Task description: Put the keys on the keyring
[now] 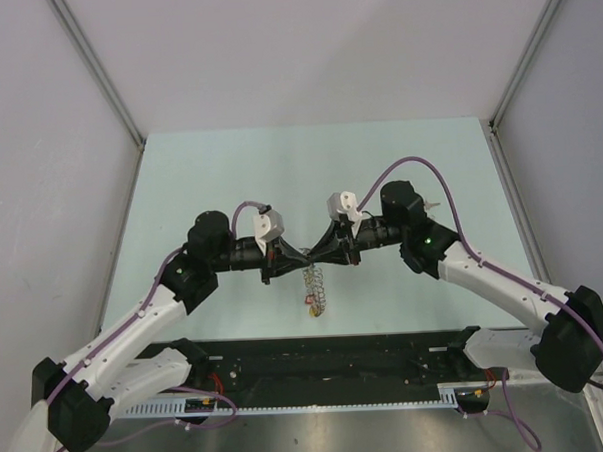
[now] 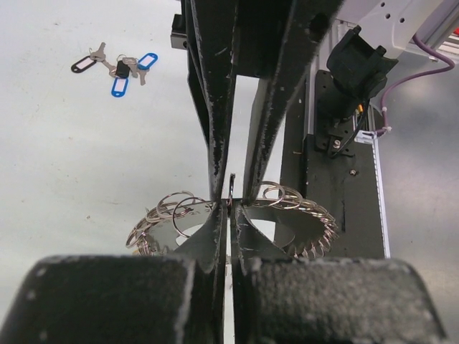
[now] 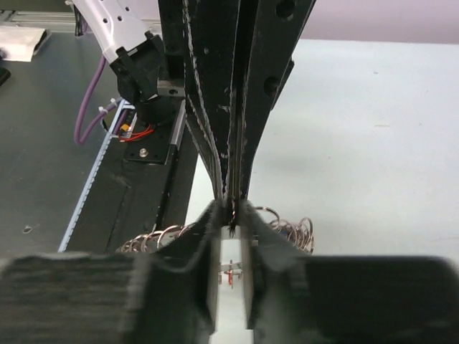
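My two grippers meet tip to tip above the middle of the table. The left gripper (image 1: pixel 300 257) (image 2: pixel 229 208) is shut on the wire of the keyring (image 2: pixel 166 213). The keyring's many small silver rings fan out to both sides (image 3: pixel 288 228), and it hangs down below the tips (image 1: pixel 316 285) with red and yellow tags at its bottom. The right gripper (image 1: pixel 320 253) (image 3: pixel 231 209) straddles the same wire from the other side, its jaws a narrow slit apart. Loose keys (image 2: pixel 118 67) with blue and black tags lie in a small heap on the table.
A black rail (image 1: pixel 337 360) with a slotted white cable duct runs along the near table edge between the arm bases. Purple cables (image 1: pixel 409 163) loop off both arms. Grey walls close in the pale green table (image 1: pixel 309 166) on three sides.
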